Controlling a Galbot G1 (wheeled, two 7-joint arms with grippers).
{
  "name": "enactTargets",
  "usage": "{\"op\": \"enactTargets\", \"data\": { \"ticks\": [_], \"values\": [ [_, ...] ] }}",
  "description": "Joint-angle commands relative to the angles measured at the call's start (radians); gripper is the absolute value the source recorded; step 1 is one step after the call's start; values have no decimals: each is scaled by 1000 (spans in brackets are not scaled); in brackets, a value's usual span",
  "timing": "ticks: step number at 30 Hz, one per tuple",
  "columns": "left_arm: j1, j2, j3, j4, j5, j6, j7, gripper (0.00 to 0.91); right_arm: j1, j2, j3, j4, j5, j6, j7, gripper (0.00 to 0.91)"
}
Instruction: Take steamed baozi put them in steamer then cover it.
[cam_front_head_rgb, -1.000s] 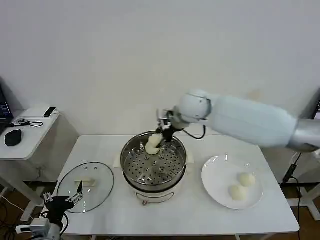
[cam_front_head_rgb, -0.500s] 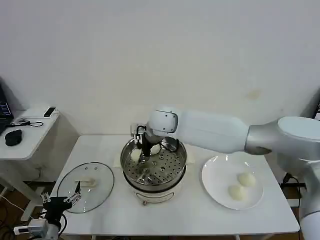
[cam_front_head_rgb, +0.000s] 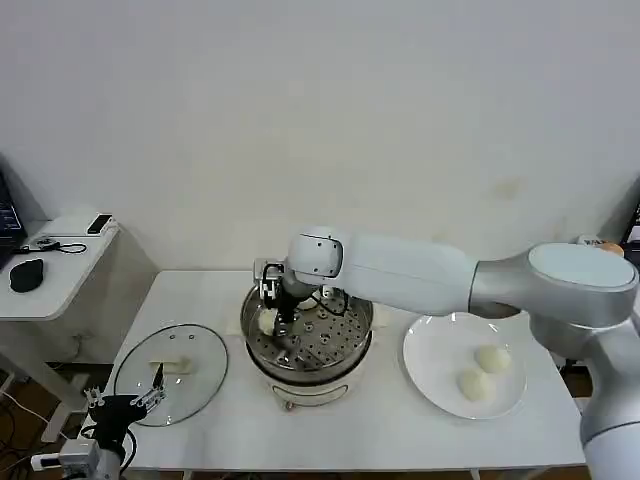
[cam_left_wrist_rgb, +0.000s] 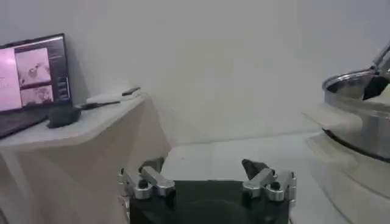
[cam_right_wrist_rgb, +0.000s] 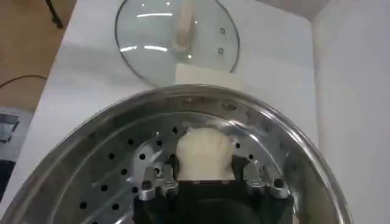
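Steamer (cam_front_head_rgb: 306, 340): polished stainless steel, mirror-glossy wall; perforated tray (cam_right_wrist_rgb: 109, 176) inside duller, brushed-looking metal. Cover (cam_front_head_rgb: 170, 373): clear glass, glossy with window glare, thin metal rim, pale matt bar handle (cam_right_wrist_rgb: 184, 24). Steamed baozi (cam_right_wrist_rgb: 204, 155) between right gripper (cam_right_wrist_rgb: 207, 173) fingers: smooth, matt, doughy cream skin. Two more on plate (cam_front_head_rgb: 440, 385), which looks like glossy white ceramic. Tabletop (cam_front_head_rgb: 400, 430): smooth white, low sheen. Right arm shell (cam_front_head_rgb: 420, 270): smooth white plastic, slight gloss. Left gripper (cam_left_wrist_rgb: 207, 182): black matt body, bare metal finger joints.
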Motion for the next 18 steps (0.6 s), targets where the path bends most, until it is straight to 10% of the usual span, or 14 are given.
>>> {"op": "enactTargets", "data": {
  "ticks": [1, 18],
  "values": [
    [1, 2, 1, 3, 0, -1, 0, 907, 53, -56, 7, 57, -27, 13, -33, 907],
    [2, 20, 16, -5, -6, 3, 3, 907, 269, -621, -45, 360, -218, 164, -247, 907]
  ]
}}
